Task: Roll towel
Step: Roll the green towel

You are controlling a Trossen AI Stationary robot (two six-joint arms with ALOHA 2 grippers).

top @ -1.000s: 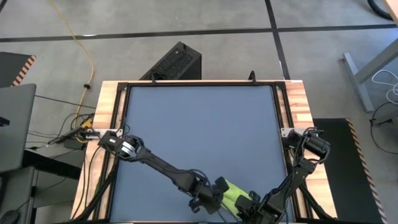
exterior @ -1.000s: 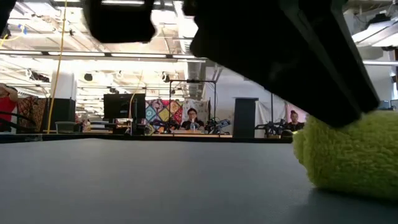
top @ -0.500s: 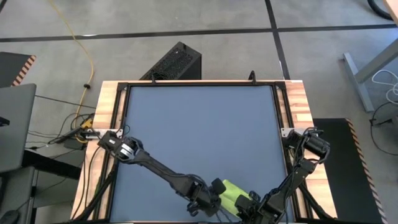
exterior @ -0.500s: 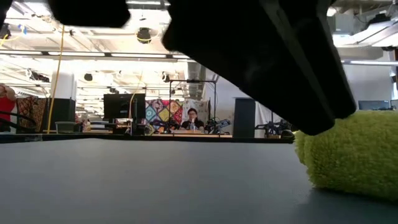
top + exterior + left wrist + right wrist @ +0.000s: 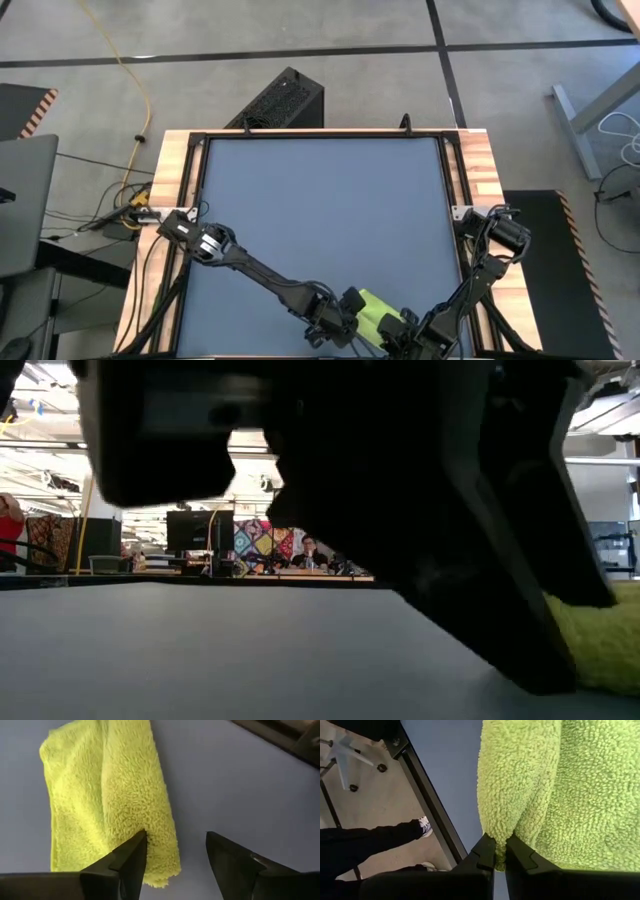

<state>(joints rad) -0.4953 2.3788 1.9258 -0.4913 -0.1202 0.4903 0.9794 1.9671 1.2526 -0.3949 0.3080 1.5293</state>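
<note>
Over the last second the left gripper (image 5: 175, 855) has spread its fingers apart and let go of the towel (image 5: 107, 800), and in the low view the dark bulk of the arm now covers far more of the cloth than it did before. The left gripper's fingers now stand about half open with the towel's edge and some table between them; one fingertip (image 5: 132, 847) is over the towel, inside its long edge, while the other is clear of it, over the grey table (image 5: 240, 780). From this gripper the towel stretches away as a folded narrow strip, lying flat on the tabletop.

The right gripper (image 5: 500, 851) is closed on the towel (image 5: 560, 790), its two fingers nearly together and pinching a fold of the fuzzy cloth at the strip's opposite end. Beyond this gripper the table's dark edge frame (image 5: 427, 805) runs past, and past that the floor shows, with a person's dark-clad legs and a shoe (image 5: 422, 826).

From above, both grippers meet at the table's near edge, the left gripper (image 5: 335, 318) at the edge of the towel (image 5: 372, 308) on one side and the right gripper (image 5: 400, 328) touching it on the other. In the low view the towel (image 5: 600, 650) peeks out lime green behind the arm.
</note>
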